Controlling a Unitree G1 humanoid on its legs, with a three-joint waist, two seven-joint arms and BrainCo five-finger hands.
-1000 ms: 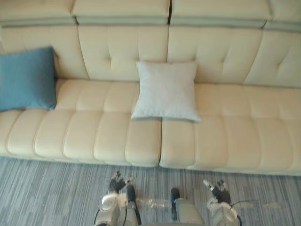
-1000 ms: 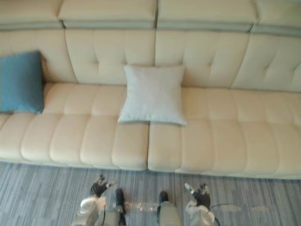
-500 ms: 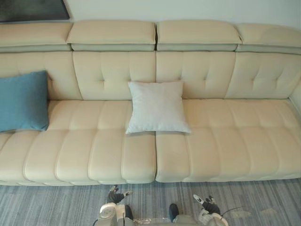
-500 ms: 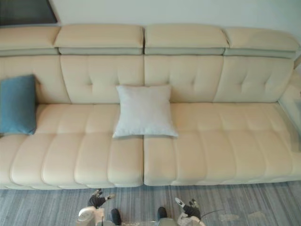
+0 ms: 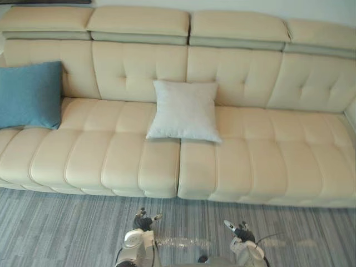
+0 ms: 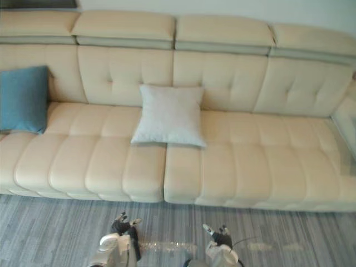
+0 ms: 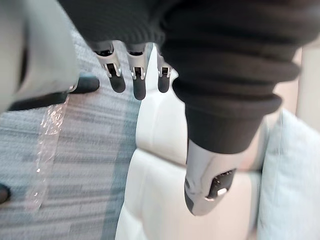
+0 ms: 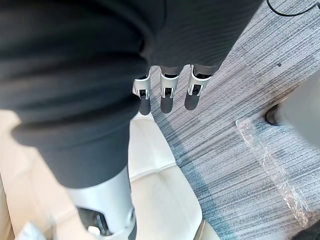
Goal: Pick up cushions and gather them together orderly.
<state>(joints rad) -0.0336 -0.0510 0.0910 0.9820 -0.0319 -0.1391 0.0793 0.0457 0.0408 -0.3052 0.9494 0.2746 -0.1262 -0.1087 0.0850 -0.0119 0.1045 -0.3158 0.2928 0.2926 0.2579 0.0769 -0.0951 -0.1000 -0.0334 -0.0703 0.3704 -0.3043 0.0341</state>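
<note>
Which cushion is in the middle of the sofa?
The white cushion: it leans at the middle of the sofa, while the blue cushion sits at the left end.

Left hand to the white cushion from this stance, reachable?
Probably not yet. The left hand hangs open low over the carpet, in front of the sofa, while the white cushion leans on the backrest across the full seat. Nothing blocks the way; a step closer looks needed.
</note>
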